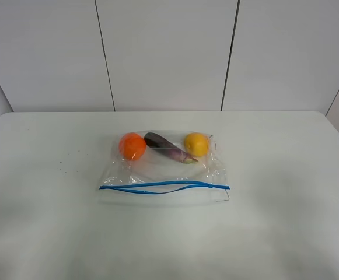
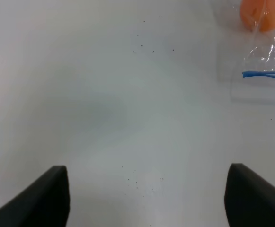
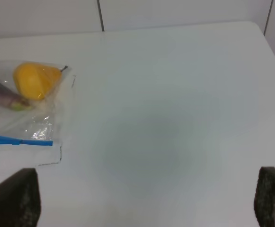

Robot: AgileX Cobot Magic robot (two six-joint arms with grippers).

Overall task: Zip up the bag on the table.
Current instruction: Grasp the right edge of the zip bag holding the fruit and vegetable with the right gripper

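No text, label, brand or number can be read anywhere in these views

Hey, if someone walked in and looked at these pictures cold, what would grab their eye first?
The clear bag lies in the middle of the white table, holding an orange fruit, a purple eggplant and a yellow fruit in a row along its far side. Its blue zipper strip runs along the near edge, its two lines parted in the middle.
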